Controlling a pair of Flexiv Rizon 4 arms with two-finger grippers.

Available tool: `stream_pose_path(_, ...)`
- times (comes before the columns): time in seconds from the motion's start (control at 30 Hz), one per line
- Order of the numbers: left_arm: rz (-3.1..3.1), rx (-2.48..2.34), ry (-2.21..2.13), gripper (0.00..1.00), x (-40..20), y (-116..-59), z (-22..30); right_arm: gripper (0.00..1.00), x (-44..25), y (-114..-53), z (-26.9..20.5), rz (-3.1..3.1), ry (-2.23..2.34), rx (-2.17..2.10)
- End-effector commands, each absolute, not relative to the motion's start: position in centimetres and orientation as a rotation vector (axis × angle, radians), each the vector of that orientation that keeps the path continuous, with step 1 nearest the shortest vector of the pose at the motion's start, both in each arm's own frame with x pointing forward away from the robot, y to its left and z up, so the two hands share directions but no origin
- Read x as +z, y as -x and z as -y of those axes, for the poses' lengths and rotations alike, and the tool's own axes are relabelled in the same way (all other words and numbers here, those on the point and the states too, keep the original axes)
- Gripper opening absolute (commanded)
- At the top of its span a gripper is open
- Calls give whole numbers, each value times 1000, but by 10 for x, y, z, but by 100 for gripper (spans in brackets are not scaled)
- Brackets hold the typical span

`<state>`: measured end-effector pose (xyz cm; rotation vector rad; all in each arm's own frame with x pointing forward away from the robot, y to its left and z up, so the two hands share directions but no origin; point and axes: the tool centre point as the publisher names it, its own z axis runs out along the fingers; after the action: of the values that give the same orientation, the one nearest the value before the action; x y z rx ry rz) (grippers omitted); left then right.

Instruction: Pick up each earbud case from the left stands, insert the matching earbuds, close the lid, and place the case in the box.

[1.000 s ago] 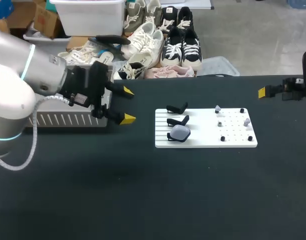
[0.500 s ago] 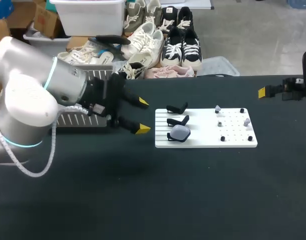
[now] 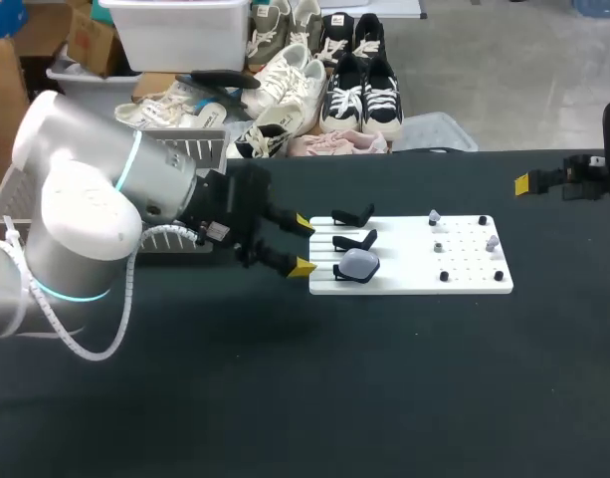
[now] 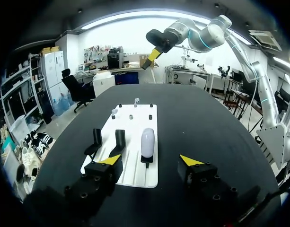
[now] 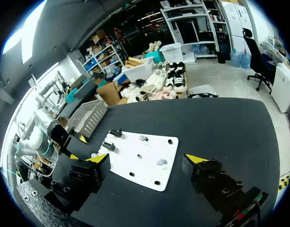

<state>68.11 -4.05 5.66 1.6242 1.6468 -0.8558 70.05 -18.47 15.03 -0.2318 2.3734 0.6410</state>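
Earbud case (image 3: 360,264): pale grey, lid shut, seated on the nearest of three black stands at the left end of the white board (image 3: 464,284); untouched.
Other stands: two empty stands (image 3: 353,228) just beyond the case, in the same row.
Left gripper (image 3: 302,245): fingers spread wide, nothing between them; at the board's left edge, low over the table (image 3: 384,398), case straight ahead and a little apart from the yellow tips.
Step in hand: judged as the approach to the first pick, with no case lifted and none in the box.
Next move: likely a short advance along the board until the fingers flank the case from two sides, then closing and lifting off the stand; calls for a gentle squeeze on a smooth, rounded shell that could slip.
In the way: middle empty stand just beside the case, close to the path of the far finger; board's edge just beside the near fingertip.
Earbuds (image 3: 434,216): small pale pieces on pegs at the board's right part, well apart from the case; count hard to tell.
Right gripper (image 5: 147,158): fingers parted and holding nothing, at the table's far right, well away from the board.
Box (image 5: 86,116): grey slatted bin behind the left arm, at the table's left rear.
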Motion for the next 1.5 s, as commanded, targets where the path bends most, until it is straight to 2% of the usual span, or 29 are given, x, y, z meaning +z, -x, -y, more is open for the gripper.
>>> stream_pose_path(0.03, -1637, -871, -1627, 89, 51, -683, 45, 100, 150, -701, 186, -2372, 236, 647)
stream_pose_path(0.73, -1591, -874, -1652, 78, 34, -683, 68, 100, 150, -701, 186, -2372, 236, 647)
stream_pose_path(1.13, -1591, -897, -1654, 66, 30, -687, 77, 100, 150, -701, 186, -2372, 236, 647)
stream_pose_path(1.5, -1598, -914, -1645, 64, 27, -690, 83, 100, 150, -701, 186, -2372, 236, 647)
